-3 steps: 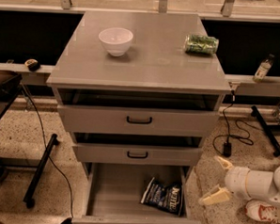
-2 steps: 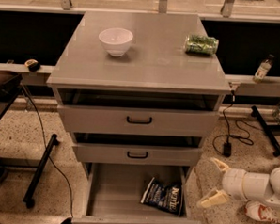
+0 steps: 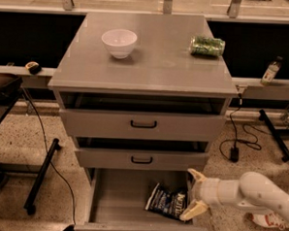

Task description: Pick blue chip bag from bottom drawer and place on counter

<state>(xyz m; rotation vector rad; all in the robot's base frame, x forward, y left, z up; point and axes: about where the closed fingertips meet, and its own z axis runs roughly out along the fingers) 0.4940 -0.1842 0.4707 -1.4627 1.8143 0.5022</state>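
Lying flat on the floor of the bottom drawer [image 3: 115,203], which stands pulled out, the blue chip bag [image 3: 166,202] occupies the drawer's right half, close to the right wall. Its long axis runs roughly from 10 o'clock to 4 o'clock, with the white lettering facing up and one pale edge turned toward 10 o'clock. The bag looks a little crumpled rather than smooth.

At 3 o'clock of the bag sits the gripper [image 3: 194,193], carried on a white arm [image 3: 257,194] that reaches in from the right of the view at drawer height. Its two pale fingers [image 3: 194,210] are spread wide apart, one toward 12 o'clock and one toward 6 o'clock, and nothing is held between them. The lower finger's tip overlaps the bag's right corner as seen here; whether it actually touches cannot be told.

Above, the counter [image 3: 157,64] carries a white bowl [image 3: 119,42] toward 11 o'clock and a small green package [image 3: 207,46] toward 1 o'clock. The two shallower drawers [image 3: 144,124] are each slid out a little.
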